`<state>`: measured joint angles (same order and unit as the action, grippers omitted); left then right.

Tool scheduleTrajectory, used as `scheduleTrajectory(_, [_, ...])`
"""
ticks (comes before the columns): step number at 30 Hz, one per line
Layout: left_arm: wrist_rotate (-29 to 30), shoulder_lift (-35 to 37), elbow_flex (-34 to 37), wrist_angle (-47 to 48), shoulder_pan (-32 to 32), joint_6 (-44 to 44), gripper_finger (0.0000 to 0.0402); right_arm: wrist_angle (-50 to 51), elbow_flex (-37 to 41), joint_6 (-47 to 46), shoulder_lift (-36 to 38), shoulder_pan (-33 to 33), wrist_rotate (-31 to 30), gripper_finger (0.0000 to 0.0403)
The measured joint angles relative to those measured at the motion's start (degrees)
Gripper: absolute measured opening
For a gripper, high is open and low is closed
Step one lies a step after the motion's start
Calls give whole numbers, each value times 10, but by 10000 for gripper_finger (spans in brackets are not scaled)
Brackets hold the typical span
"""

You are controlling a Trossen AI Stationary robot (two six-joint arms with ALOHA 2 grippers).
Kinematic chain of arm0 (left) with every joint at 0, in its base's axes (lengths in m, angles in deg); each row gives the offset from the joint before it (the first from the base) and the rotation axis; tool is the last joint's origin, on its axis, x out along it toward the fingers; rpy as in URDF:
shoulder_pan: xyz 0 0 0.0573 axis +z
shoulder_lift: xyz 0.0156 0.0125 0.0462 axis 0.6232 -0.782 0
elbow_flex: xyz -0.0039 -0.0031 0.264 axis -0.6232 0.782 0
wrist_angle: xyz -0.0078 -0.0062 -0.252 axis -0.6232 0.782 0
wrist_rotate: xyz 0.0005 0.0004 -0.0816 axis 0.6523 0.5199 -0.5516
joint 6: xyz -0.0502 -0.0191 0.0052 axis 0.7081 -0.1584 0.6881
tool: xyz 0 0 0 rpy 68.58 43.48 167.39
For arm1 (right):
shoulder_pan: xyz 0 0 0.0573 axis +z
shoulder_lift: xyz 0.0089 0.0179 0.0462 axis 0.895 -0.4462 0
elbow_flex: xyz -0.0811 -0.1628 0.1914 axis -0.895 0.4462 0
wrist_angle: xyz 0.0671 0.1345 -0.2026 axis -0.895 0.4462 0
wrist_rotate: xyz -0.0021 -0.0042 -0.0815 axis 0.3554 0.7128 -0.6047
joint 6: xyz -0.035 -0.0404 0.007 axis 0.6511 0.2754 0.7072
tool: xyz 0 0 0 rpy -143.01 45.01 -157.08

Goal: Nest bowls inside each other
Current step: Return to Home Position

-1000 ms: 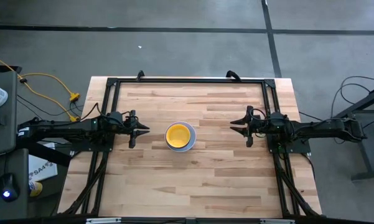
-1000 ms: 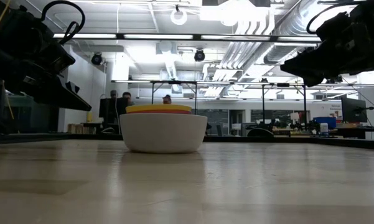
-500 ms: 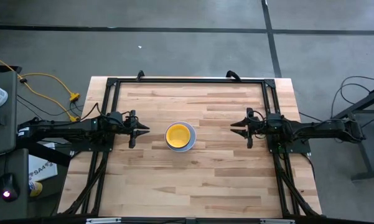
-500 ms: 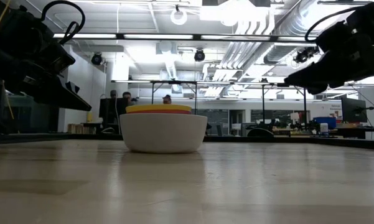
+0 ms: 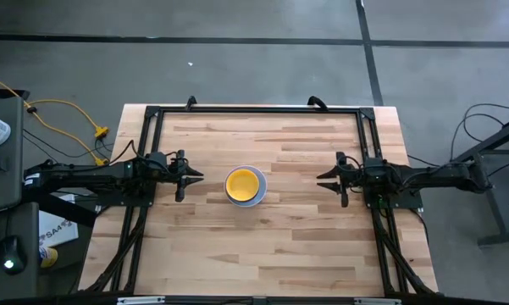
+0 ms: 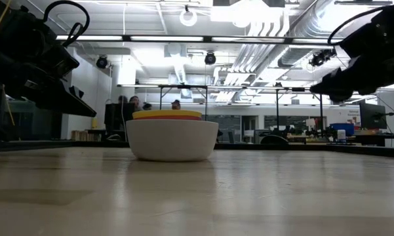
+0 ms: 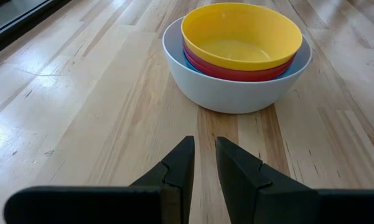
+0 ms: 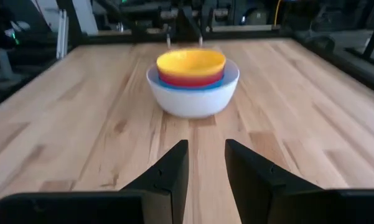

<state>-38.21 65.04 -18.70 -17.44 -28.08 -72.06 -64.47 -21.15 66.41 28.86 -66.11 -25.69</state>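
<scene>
The bowls stand nested in one stack (image 5: 245,185) at the table's middle. The white bowl (image 7: 236,93) rests on the wood by its base. Inside it show a blue rim (image 8: 219,83), a red bowl (image 7: 236,72) and, topmost, the yellow bowl (image 7: 241,37). My left gripper (image 5: 199,175) hovers to the left of the stack, open by a narrow gap (image 7: 204,146), with nothing between its fingers. My right gripper (image 5: 320,178) hovers farther off on the right, also open and empty (image 8: 206,148). Both point toward the stack, above the table.
A black metal frame (image 5: 254,108) runs along the table's far edge and down both sides by the arm bases. Bare wood (image 5: 262,246) lies all round the stack. A yellow cable (image 5: 68,114) lies on the floor at the left. People (image 6: 134,103) show in the room behind.
My right gripper has drawn back a little toward the table's right edge and sunk, with its fingers tipping down farther from level. It has stayed open and empty. The stack of bowls has not moved.
</scene>
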Motion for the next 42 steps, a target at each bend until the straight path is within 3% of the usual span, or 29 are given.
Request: scheduleTrajectory(42, [0, 0, 0, 0, 0, 0, 67, 27, 1, 1, 25, 0, -5, 98])
